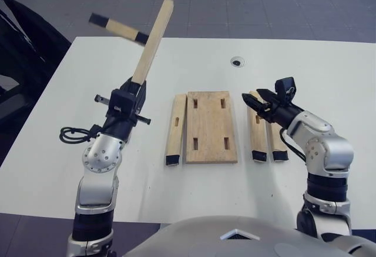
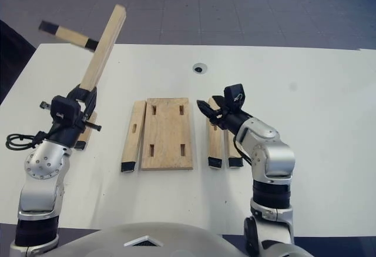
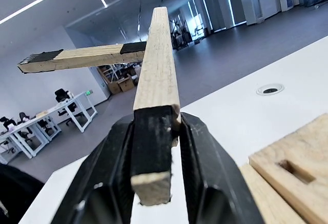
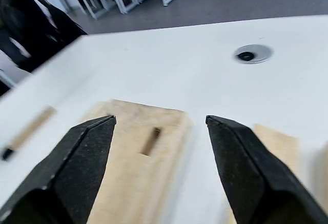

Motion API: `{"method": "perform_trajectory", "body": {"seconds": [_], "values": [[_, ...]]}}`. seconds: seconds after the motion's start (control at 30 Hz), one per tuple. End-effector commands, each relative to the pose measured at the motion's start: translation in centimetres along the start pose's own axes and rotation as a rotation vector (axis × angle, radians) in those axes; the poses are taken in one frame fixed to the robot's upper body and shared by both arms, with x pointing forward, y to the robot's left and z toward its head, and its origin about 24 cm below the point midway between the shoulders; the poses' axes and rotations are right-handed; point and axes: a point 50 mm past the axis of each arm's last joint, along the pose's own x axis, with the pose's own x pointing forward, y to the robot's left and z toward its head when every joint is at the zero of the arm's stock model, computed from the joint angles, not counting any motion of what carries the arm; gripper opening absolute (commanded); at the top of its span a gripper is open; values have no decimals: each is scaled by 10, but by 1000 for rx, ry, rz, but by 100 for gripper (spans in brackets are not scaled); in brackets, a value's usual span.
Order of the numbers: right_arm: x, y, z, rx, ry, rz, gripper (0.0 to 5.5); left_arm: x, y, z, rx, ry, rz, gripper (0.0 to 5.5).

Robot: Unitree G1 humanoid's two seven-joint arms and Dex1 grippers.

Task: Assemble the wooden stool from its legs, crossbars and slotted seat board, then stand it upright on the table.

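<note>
Tightly, left jaws clamp a raised leg (image 1: 153, 39); right jaws spread wide.

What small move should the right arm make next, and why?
Probably raise the open right gripper to the crossbar on the raised leg and close: it is empty, while the left gripper holds up a raised wooden leg with a black-tipped crossbar joined.
</note>
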Motion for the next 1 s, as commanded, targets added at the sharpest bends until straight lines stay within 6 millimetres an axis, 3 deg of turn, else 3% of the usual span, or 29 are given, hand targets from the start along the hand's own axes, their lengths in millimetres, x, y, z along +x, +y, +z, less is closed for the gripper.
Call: {"method": "perform_trajectory", "body": {"seconds": [0.03,0.1,0.27,0.73,1.0], "values": [[5,15,27,304,-49,294,406,16,-17,23,24,-162,-166,103],[6,22,36,407,-54,438,452,17,-24,24,21,-205,-234,103],[13,31,42,488,-21,607,458,20,-39,27,-32,-282,-345,103],[35,37,47,521,-73,660,458,17,-59,35,-151,-299,-464,103],[35,35,46,517,-62,641,312,16,-57,32,-141,-283,-471,103]]}}
